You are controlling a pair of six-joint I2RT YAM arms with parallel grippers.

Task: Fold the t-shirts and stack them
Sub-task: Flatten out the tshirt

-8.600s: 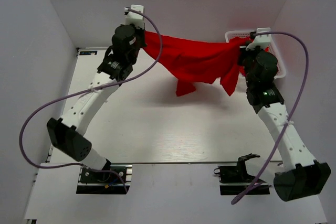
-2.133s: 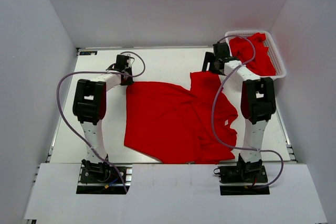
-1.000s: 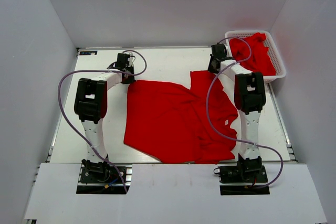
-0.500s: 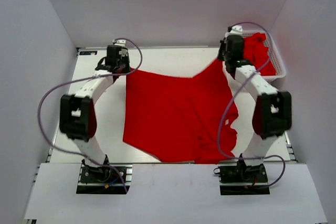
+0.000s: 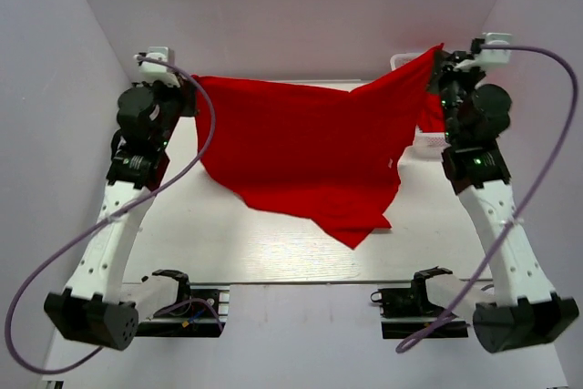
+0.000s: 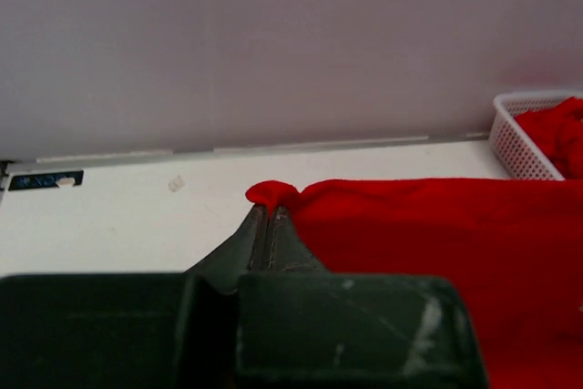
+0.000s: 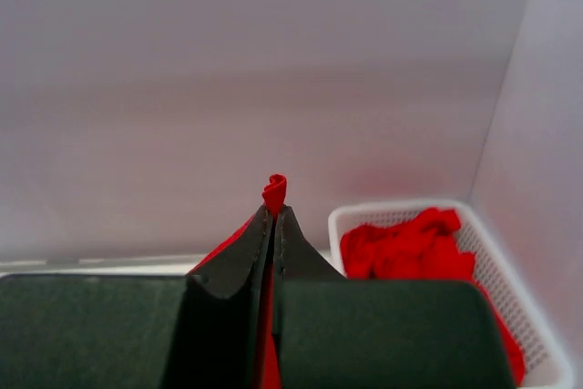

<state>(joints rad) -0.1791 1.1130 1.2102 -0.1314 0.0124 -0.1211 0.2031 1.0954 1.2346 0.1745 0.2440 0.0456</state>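
Note:
A bright red t-shirt [image 5: 310, 148] hangs stretched in the air between my two grippers above the table, its lower edge drooping to a point near the table's front edge. My left gripper [image 5: 189, 88] is shut on the shirt's left top corner; the pinched cloth [image 6: 271, 194] bulges past its fingertips [image 6: 270, 209]. My right gripper [image 5: 439, 54] is shut on the right top corner, a small red fold [image 7: 275, 192] sticking out between its fingertips [image 7: 274, 213]. More red shirts [image 7: 414, 243] lie crumpled in the basket.
A white plastic mesh basket [image 7: 510, 271] stands at the table's far right corner, mostly hidden behind the right arm in the top view [image 5: 428, 141]. It also shows at the right edge of the left wrist view [image 6: 516, 134]. White walls enclose the table on three sides.
The shirt lay spread on the table with both grippers at its far corners. Both arms have since lifted and spread apart, raising the shirt off the table so it hangs taut.

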